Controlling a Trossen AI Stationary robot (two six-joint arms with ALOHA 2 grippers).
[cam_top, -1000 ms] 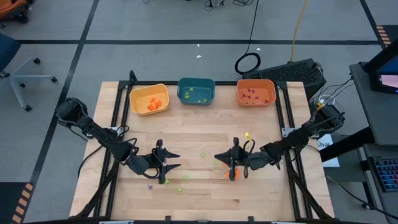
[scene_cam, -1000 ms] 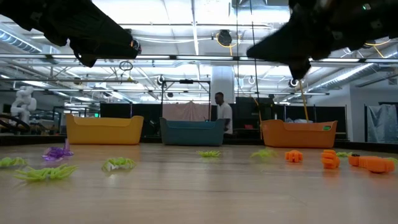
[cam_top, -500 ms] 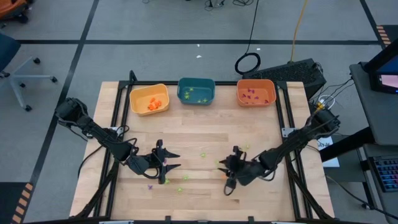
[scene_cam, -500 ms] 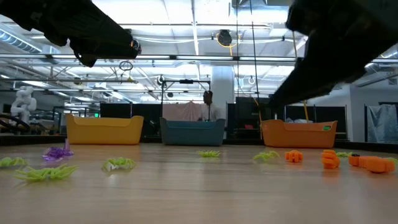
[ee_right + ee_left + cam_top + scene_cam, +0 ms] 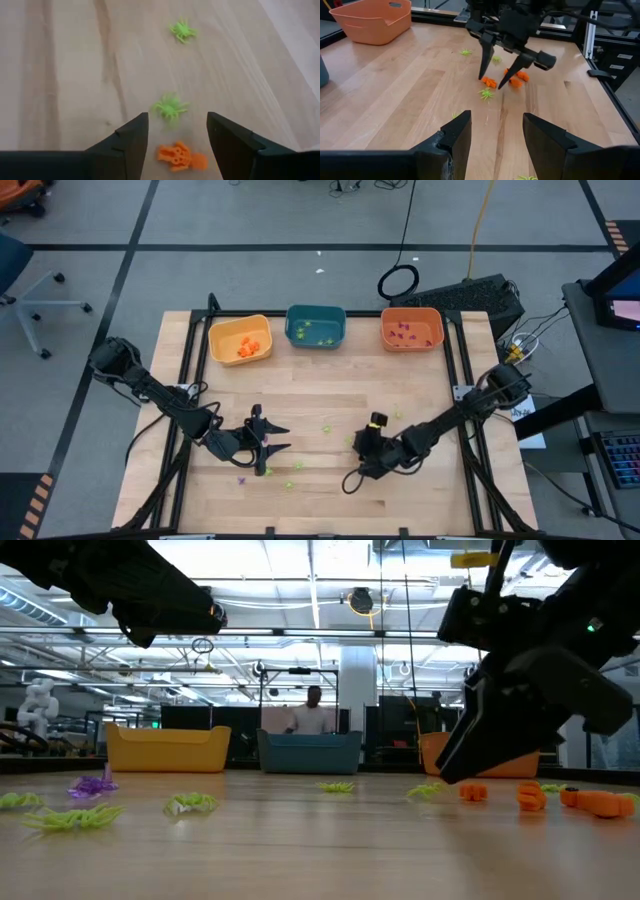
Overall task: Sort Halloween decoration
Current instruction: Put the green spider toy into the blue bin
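Below, pale plank-grained wooden table (image 5: pixel 320 395), tiny spiky light-green spider (image 5: pixel 170 107) and lumpy orange trinket (image 5: pixel 181 155) between right gripper's (image 5: pixel 176 137) spread fingers, left gripper (image 5: pixel 495 132) spread too.

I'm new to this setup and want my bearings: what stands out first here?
The right hand, open, points down over an orange trinket and a green spider near the table's front. The left hand hovers open to its left. Yellow, teal and orange bins line the far edge.
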